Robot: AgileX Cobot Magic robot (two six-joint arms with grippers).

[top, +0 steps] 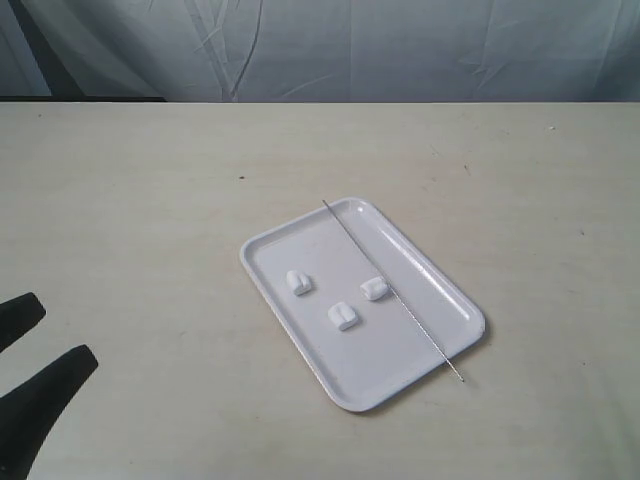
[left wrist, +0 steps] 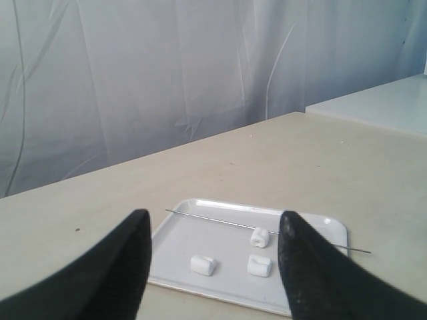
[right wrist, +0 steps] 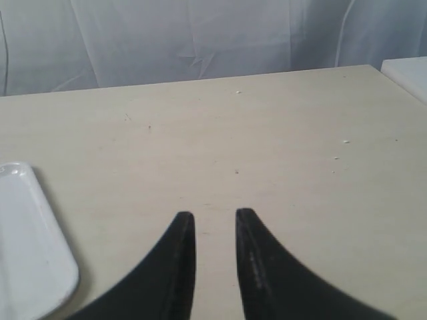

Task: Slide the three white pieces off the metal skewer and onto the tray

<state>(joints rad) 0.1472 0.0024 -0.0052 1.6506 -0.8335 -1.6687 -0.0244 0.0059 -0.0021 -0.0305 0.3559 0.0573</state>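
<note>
Seen whole only in the exterior view: the tray (top: 425, 295), flat on the pale surface (top: 140, 200), near the middle. Lying flat across it, the metal skewer (top: 350, 236). Long way slanted, running from the tray's far rim down to its near right rim. Far tip poking just past the far edge. Near tip sticking out past the near right edge, over the surface.

On the tray floor, left of the skewer: the three white pieces (top: 342, 316). One piece (top: 374, 289) touching the skewer about halfway along. Threaded on the skewer or only leaning on it: cannot tell. Another piece (top: 298, 283) further left, apart from the skewer. The third nearer the front, between those two.

Low at the left of the same view, the left fingers (top: 50, 395), well apart from the tray.

From the left wrist view: a low look at the tray, all three pieces and the skewer lying beyond two of them. Left fingers spread wide, holding nothing.

Only in the right wrist view: the right fingers (right wrist: 170, 273), a narrow gap between the tips, holding nothing, over bare surface. Of the tray, just one side with two rounded corners (right wrist: 33, 253) showing there.
</note>
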